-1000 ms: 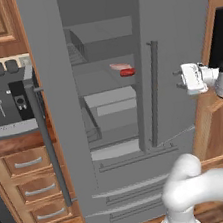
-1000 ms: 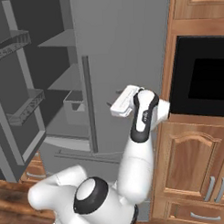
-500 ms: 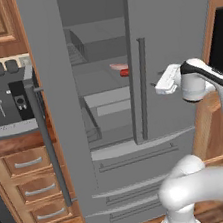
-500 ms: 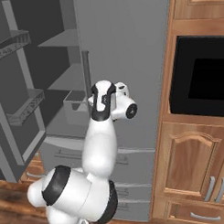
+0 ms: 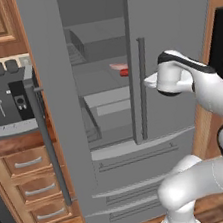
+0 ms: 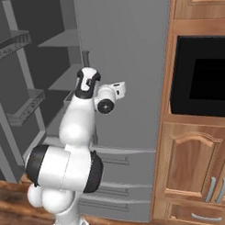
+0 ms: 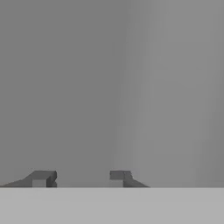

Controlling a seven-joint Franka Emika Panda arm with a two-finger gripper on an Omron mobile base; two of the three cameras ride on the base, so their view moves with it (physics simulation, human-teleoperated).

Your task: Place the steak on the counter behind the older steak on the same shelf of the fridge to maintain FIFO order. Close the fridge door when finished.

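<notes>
— Where does the steak [image 5: 118, 66] sit?

— On a shelf inside the fridge [image 5: 171, 23], just above the middle of the left base view. It is a pale pink sliver with a redder patch at its lower right, right beside the edge of the right door [image 5: 180, 47]. Whether that is one piece or two is too small to tell.

— And the doors?

— The left door [image 5: 53, 117] stands wide open at the left of the frame. The right door is turned most of the way in and covers the right half of the shelves. Its bar handle [image 5: 141, 89] runs upright down the middle of the picture.

— Where is the gripper [image 5: 150, 81]?

— Right of centre in that view, just beside the handle and facing the right door; contact cannot be made out. The arm bends in from the right edge.

— How do the jaws stand?

— In the hand view the gripper [image 7: 80, 177] shows two dark fingertips [image 7: 41, 177] at the bottom, apart, with nothing between them. Flat grey door lies ahead of them.

— What else is around?

— A counter [image 5: 7, 142] at the left edge carries a grey coffee machine [image 5: 10, 98]. In the right base view a black oven [image 6: 200, 79] sits in wooden cabinets at the right.
</notes>
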